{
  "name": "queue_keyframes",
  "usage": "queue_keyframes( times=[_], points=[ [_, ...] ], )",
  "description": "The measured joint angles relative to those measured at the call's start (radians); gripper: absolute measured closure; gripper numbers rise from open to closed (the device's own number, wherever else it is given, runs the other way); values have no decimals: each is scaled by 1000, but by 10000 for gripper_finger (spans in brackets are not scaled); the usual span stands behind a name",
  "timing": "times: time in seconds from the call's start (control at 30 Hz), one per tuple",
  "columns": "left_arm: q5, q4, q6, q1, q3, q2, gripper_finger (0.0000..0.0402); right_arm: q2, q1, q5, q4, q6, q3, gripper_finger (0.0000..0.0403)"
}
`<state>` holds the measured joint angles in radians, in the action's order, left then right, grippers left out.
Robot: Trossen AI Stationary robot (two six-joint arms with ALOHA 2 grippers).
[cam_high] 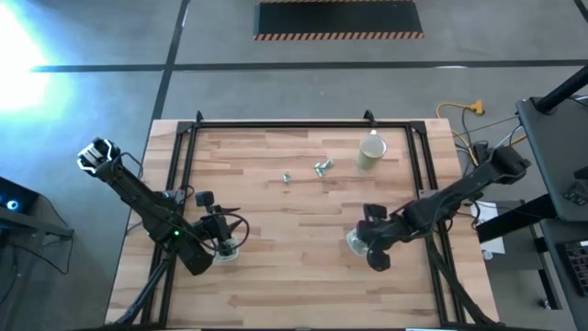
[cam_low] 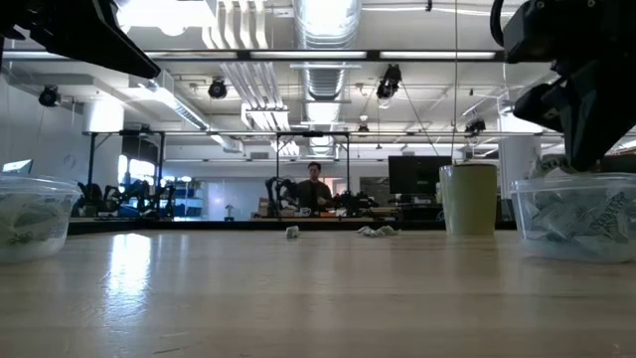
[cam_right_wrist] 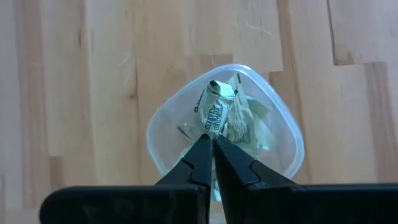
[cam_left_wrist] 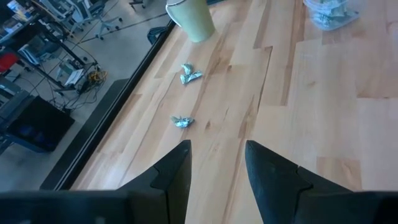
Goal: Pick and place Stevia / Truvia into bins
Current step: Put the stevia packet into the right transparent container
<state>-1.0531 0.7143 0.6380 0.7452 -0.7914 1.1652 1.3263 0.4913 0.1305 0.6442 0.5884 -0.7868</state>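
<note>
My right gripper (cam_right_wrist: pixel 212 144) is shut on a pale green-and-white sachet (cam_right_wrist: pixel 215 112) over the right clear tub (cam_right_wrist: pixel 283 134), which holds several more sachets. That tub also shows in the high view (cam_high: pixel 355 243) and in the low view (cam_low: pixel 574 216). My left gripper (cam_left_wrist: pixel 214 163) is open and empty, by the left clear tub (cam_high: pixel 226 254), which also holds sachets (cam_low: pixel 25 214). A few loose crumpled sachets lie on the table's far middle (cam_high: pixel 287 177) (cam_high: pixel 323 167). My right gripper pinches the sachet's near end (cam_right_wrist: pixel 212 132) between its two fingertips. The fingers come from above, pointing down into the tub's mouth. The sachet sticks out beyond the tips, over the sachets in the tub. Whether it touches them I cannot tell.
An opaque beige cup (cam_high: pixel 372 152) stands upright at the far right, near the loose sachets. A dark frame rail (cam_high: pixel 303 128) runs along the table's far and side edges. Bare wood lies between the two tubs. A person (cam_low: pixel 316 184) stands far back in the room.
</note>
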Motion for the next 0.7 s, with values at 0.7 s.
queue_keyframes(
  times=[0.7],
  points=[
    [0, -10, 1, 0, 0, 0, 267, 160, 0, -17, -43, 14, 3, 394]
  ],
)
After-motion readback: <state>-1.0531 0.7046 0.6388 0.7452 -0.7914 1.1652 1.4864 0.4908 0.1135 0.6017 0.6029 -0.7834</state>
